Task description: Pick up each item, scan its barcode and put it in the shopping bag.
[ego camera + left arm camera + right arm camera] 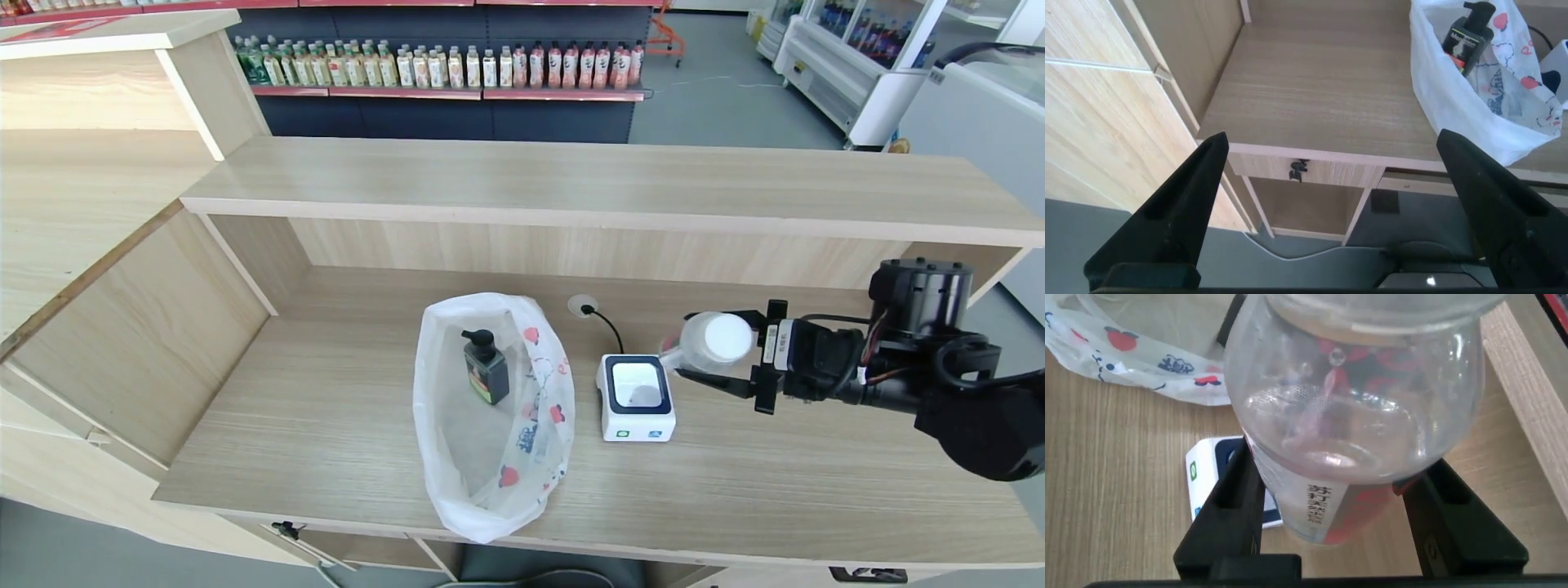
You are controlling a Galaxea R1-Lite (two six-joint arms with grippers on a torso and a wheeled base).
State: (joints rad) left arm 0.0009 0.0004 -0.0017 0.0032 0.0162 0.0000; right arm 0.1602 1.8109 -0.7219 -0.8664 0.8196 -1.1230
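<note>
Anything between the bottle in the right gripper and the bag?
Only the scanner, sitting on the counter between the bottle and the bag. The right gripper would likely need to carry it over. A pump bottle is already in the bag.

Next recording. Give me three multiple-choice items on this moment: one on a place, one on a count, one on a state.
1. Where is the dark pump bottle? A) on a tray B) inside the shopping bag C) in a basket
2. How many items are in the bag? A) one B) two C) three
3. What is the right pincer doing? A) open, empty B) shut on the clear bottle C) shut on a can
Key: 1 B, it shows through the bag's open mouth; 2 A, only the pump bottle lies there; 3 B, it clamps the bottle beside the scanner.
</note>
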